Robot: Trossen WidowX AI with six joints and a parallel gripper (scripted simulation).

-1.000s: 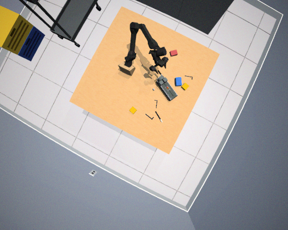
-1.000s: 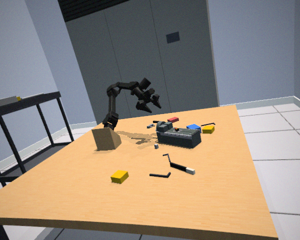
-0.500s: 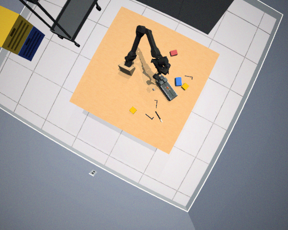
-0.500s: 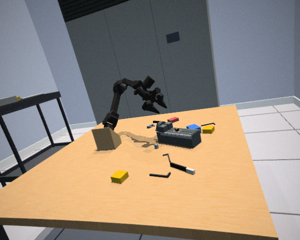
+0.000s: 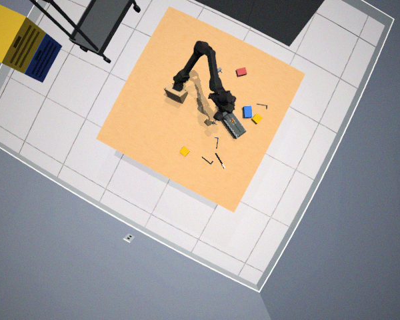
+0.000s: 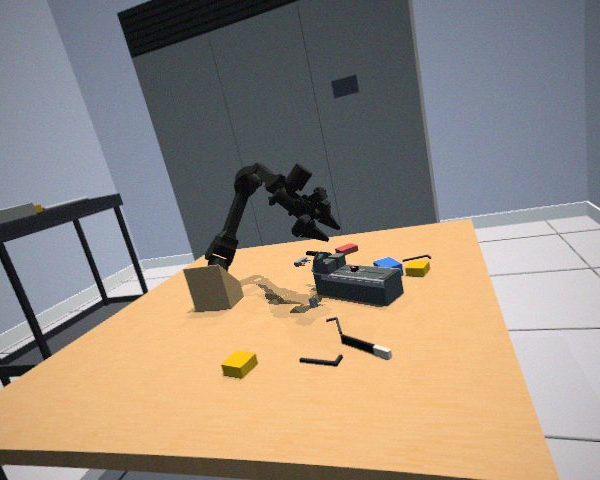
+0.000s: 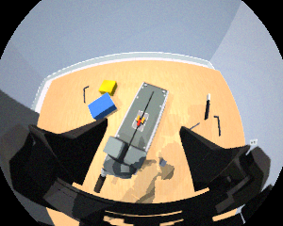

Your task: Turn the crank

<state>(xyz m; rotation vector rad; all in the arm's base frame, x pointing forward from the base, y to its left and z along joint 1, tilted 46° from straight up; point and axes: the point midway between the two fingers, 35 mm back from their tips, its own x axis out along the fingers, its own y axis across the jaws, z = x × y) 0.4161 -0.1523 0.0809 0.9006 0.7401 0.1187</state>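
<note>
Left of the machine (image 6: 359,286) you see the arm's tan base block (image 6: 211,288). Your gripper (image 6: 322,230) hangs above the crank end (image 6: 327,260), fingers wide apart and holding nothing, though the red pointer (image 7: 141,121) still looks a little off the marks.

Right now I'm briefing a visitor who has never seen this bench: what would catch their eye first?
Probably the black arm reaching from its tan base block, its open gripper hanging empty above the crank end of the dark grey slide machine in the middle of the wooden table. Next, the bright blocks: blue and yellow behind the machine, red farther back.
</note>
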